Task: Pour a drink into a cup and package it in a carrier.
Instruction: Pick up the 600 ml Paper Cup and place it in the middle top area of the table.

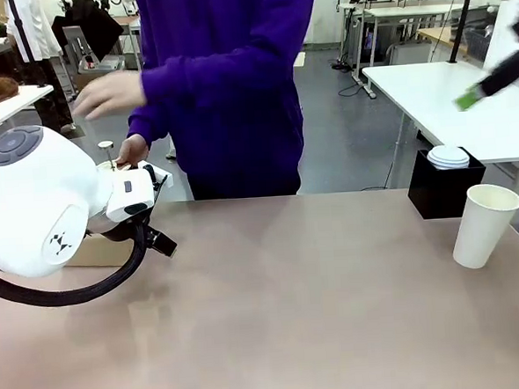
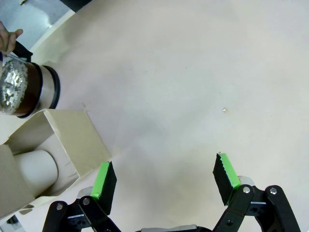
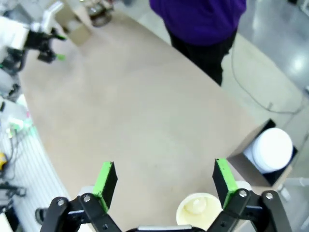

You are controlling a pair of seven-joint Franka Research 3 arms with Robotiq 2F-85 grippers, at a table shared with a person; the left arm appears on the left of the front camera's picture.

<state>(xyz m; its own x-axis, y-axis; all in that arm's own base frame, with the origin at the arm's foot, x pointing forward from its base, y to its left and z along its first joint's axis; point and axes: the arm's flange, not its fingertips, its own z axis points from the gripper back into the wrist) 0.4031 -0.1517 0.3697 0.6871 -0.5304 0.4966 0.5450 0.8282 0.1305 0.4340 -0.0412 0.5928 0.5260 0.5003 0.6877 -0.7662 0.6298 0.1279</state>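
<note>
Up close, the right pincer (image 3: 165, 166) spread wide, nothing in it, and the white cup (image 3: 197, 210) stands upright on the table (image 3: 145, 111) right below, nearer one finger, untouched. Beside the cup, a black box (image 1: 440, 199) topped with lids (image 1: 448, 156). Across the table, the left pincer (image 2: 164, 164) gapes empty too, one finger just beside the carrier (image 2: 72, 140); past it, the pitcher (image 2: 46, 87) with the dark drink (image 2: 30, 94).

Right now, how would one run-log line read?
left gripper: open, empty | right gripper: open, over cup | cup: upright, empty | pitcher: beside carrier, person's hand near
</note>
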